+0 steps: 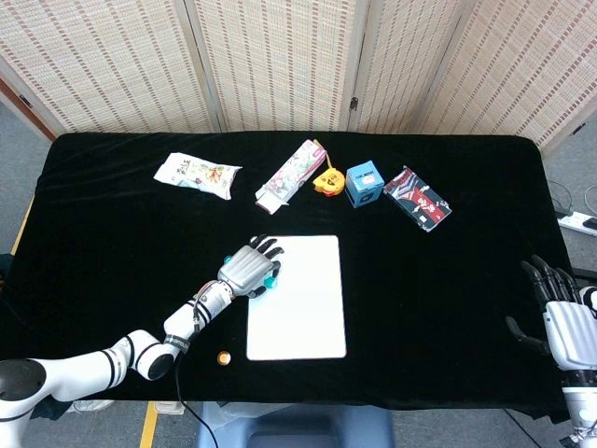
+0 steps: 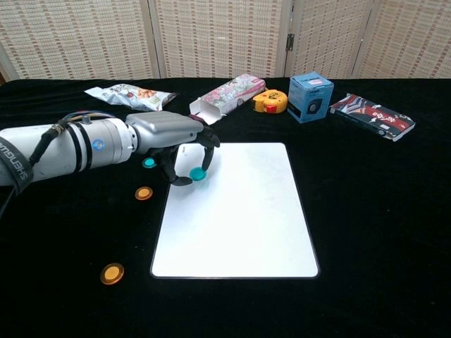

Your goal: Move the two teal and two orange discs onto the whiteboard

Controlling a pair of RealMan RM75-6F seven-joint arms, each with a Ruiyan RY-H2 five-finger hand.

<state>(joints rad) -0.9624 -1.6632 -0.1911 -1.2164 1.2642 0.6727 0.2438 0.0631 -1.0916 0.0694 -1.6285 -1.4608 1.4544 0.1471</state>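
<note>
The whiteboard [image 1: 308, 308] [image 2: 243, 218] lies flat at the table's middle. My left hand [image 1: 248, 268] [image 2: 175, 139] hovers over the board's far-left corner and pinches a teal disc [image 1: 272, 278] [image 2: 198, 172] between thumb and a finger, just above the board. A second teal disc [image 2: 149, 163] lies on the black cloth left of the board, under the wrist. One orange disc [image 2: 144, 193] sits beside the board's left edge. The other orange disc [image 1: 223, 357] [image 2: 111, 273] is near the front edge. My right hand [image 1: 565, 320] hovers open at the table's right end.
Along the back lie a snack bag [image 1: 197, 174] [image 2: 130, 96], a pink carton [image 1: 291, 175] [image 2: 227, 96], a yellow tape measure [image 1: 326, 180] [image 2: 270, 101], a blue box [image 1: 364, 183] [image 2: 310, 97] and a dark patterned packet [image 1: 418, 198] [image 2: 373, 116].
</note>
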